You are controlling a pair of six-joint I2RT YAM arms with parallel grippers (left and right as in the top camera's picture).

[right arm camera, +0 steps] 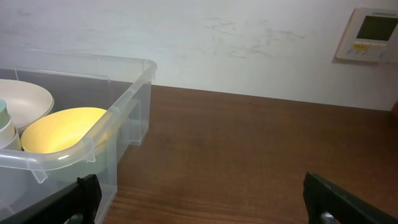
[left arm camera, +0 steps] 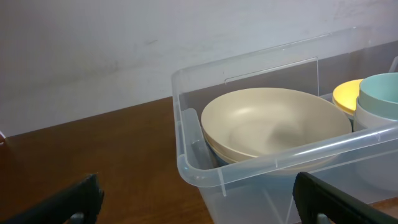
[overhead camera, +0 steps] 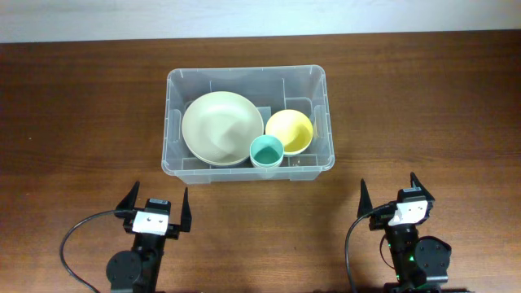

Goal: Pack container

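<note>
The clear plastic container [overhead camera: 313, 75] stands in the middle of the wooden table. Inside it lie a large cream bowl [overhead camera: 216, 127], a yellow bowl [overhead camera: 290, 130] and a small teal cup [overhead camera: 266, 150]. My left gripper [overhead camera: 155, 205] rests near the front edge, below the container's left corner, open and holding nothing. My right gripper [overhead camera: 396, 195] sits at the front right, also open and empty. The left wrist view shows the container's rim [left arm camera: 249, 167] and the cream bowl [left arm camera: 273, 127] close ahead. From the right wrist, the container's right corner [right arm camera: 127, 99] and the yellow bowl [right arm camera: 59, 132] are visible.
A white wall [right arm camera: 205, 37] runs behind the table, with a wall thermostat [right arm camera: 372, 34] at the right. Black cables [overhead camera: 73, 236] loop beside each arm base. Bare brown tabletop [overhead camera: 423, 106] surrounds the container.
</note>
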